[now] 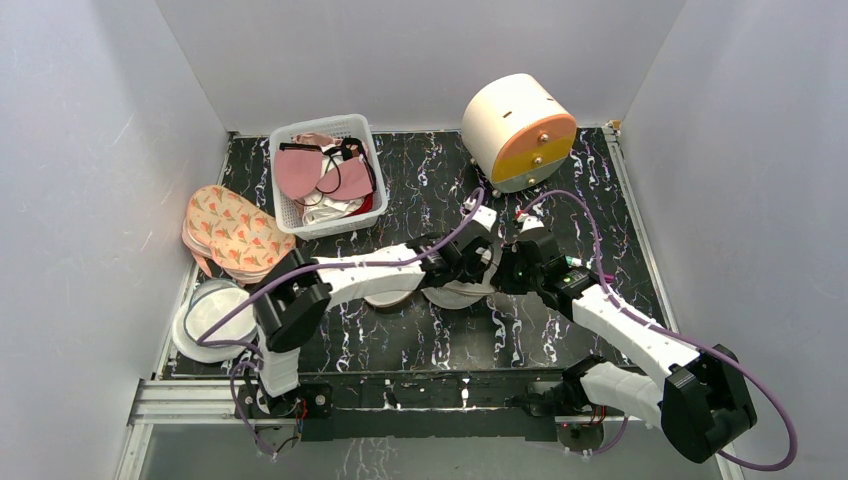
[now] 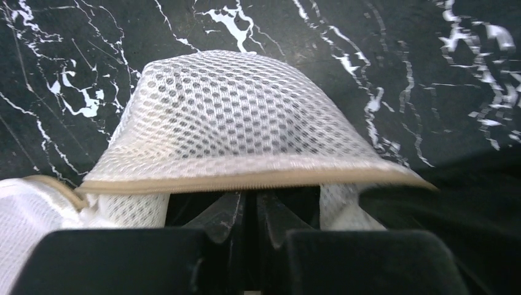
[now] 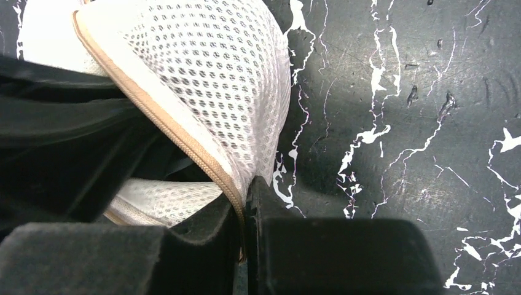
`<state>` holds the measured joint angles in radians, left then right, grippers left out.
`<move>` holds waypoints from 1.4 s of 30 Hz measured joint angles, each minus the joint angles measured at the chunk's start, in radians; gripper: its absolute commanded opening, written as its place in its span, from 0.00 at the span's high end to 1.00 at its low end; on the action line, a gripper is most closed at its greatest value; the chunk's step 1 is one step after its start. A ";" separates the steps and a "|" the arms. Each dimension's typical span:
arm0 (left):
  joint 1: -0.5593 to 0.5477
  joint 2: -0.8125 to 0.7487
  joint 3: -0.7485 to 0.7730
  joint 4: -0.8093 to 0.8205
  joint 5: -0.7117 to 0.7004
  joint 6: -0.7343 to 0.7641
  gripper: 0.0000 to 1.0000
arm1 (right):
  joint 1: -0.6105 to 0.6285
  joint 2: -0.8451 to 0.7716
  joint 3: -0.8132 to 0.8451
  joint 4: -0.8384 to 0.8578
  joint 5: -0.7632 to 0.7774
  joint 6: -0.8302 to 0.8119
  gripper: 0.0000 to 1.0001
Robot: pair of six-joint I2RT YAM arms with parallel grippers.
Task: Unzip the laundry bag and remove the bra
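The white mesh laundry bag [image 1: 455,294] lies at mid-table and is unzipped along its tan zipper edge [image 2: 246,179]. Its upper flap [image 2: 227,117] is lifted. My left gripper [image 2: 250,195] reaches into the dark opening under the flap, with its jaws close together and its tips hidden. In the top view it [image 1: 462,262] is over the bag. My right gripper [image 3: 246,190] is shut on the bag's zipper edge [image 3: 184,138] at the right rim and holds the flap [image 3: 215,80] up. In the top view it [image 1: 503,272] is just right of the bag. A black bra shows inside the bag.
A white basket [image 1: 352,127] with pink and red bras stands at the back left. A floral padded piece [image 1: 235,232] and a round white mesh item [image 1: 210,318] lie at the left edge. A cream drum with an orange face [image 1: 518,130] stands at the back right.
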<state>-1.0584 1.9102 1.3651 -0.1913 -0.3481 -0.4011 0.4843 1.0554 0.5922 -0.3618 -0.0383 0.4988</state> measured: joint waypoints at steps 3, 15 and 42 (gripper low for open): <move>0.000 -0.076 -0.024 -0.002 0.022 0.006 1.00 | 0.000 0.000 0.000 0.000 -0.008 0.001 0.95; 0.000 -0.259 -0.066 -0.031 0.117 0.008 1.00 | 0.000 -0.006 -0.002 0.019 -0.033 0.012 0.81; 0.000 -0.491 -0.257 0.007 0.380 0.174 1.00 | 0.001 -0.079 -0.001 -0.004 0.003 0.026 0.98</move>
<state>-1.0588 1.4189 1.1076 -0.1841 0.0315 -0.2276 0.4854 0.9768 0.5911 -0.3656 -0.0353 0.5251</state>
